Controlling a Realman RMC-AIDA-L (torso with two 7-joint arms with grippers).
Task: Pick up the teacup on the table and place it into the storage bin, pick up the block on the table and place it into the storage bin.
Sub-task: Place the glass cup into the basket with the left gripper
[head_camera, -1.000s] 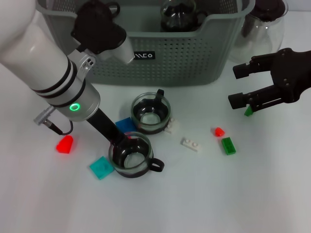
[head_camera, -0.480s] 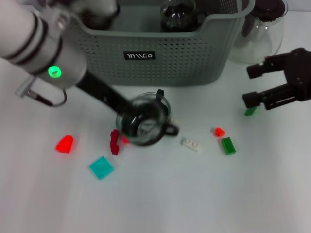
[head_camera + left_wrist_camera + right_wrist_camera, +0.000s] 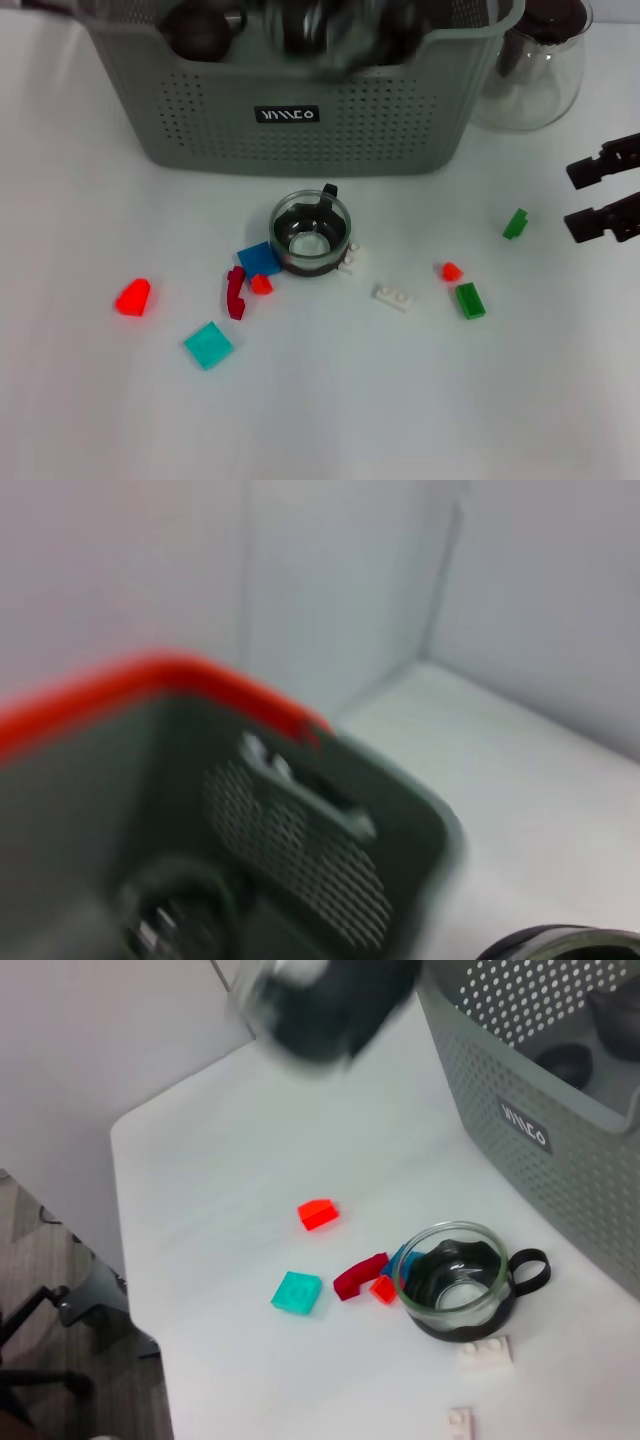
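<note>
Head view: my left pincer is not distinctly visible; a blurred glass-and-black shape [image 3: 335, 28] sits over the large grey-green perforated plastic storage bin [image 3: 300, 120], and I judge it to be a teacup carried there, though I cannot tell whether my left pincer grips it or has let go. Inside the bin, a dark rounded object [image 3: 197, 30] lies near the left wall; what it is cannot be made out.

My right pincer [image 3: 607, 202] is at the right edge of the table, fingers spread and holding nothing, well apart from the bin and just beyond a small green block [image 3: 515, 223].

On the white table [image 3: 420, 400], one clear glass teacup with a black band and handle [image 3: 312, 236] stands upright in front of the bin, touching a blue square block [image 3: 259, 259]. Around it lie a small red block [image 3: 261, 284], a dark red curved piece [image 3: 235, 292], a teal square block [image 3: 209, 344], a bright red block [image 3: 132, 296], two white studded bricks [image 3: 393, 297], another small red piece [image 3: 451, 270] and a green brick [image 3: 468, 300]. A clear glass pot [image 3: 530, 60] stands beside the bin on the right.

Progress, as I judge it: one teacup is at or in the bin; the second teacup and all visible blocks remain on the table.
</note>
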